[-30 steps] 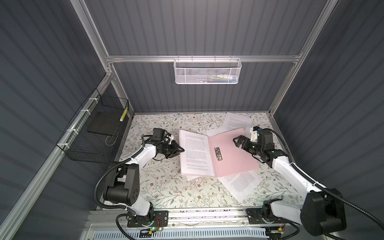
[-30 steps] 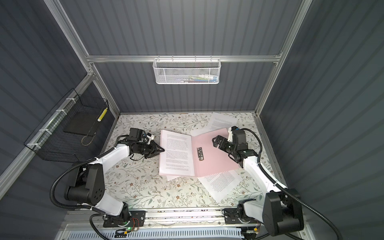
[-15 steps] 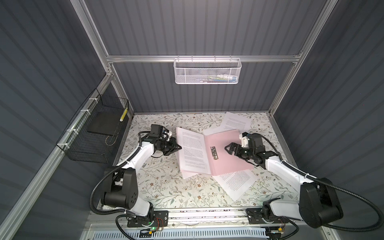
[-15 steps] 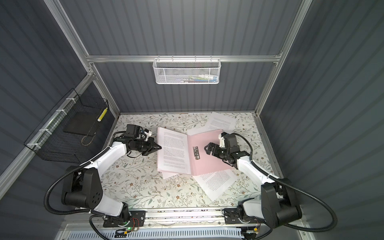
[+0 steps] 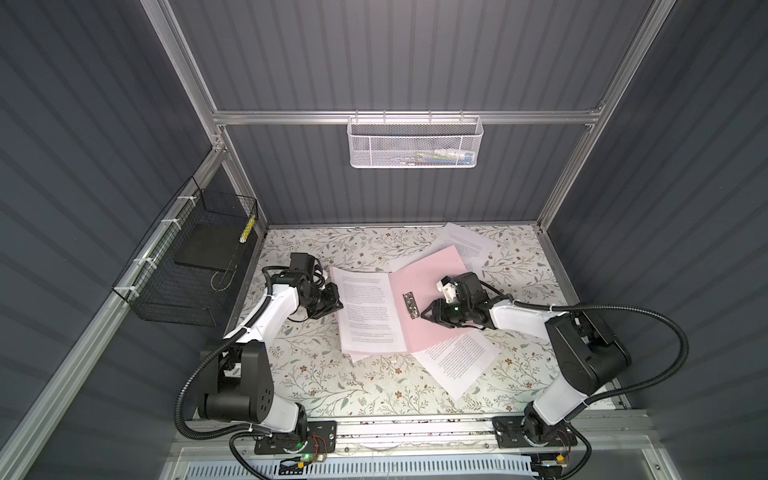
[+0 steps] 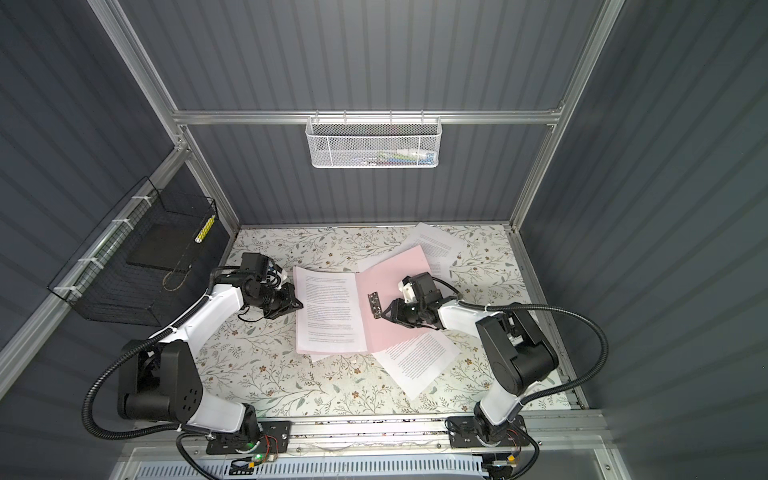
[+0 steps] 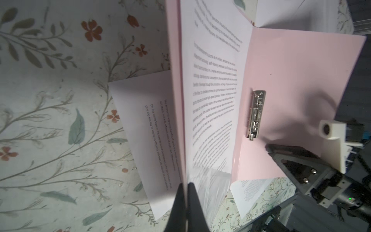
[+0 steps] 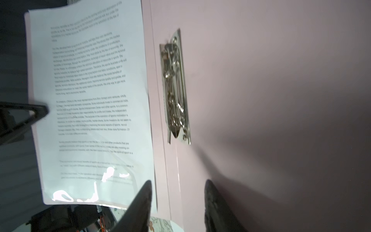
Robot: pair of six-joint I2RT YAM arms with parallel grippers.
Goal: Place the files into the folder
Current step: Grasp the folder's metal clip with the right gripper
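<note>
Pale pink folder [image 5: 428, 266], white files [image 5: 365, 307], floral tabletop [image 5: 324, 374]

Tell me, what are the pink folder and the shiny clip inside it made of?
The folder looks like thin card or plastic sheet, I cannot tell which: it is smooth, pale pink, and bends at a crease, with a faint sheen. The clip looks like polished metal: silvery, with bright mirror-like glints.

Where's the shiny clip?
In both top views the clip sits mid-table inside the open folder, beside its spine, just left of the right gripper.
</note>
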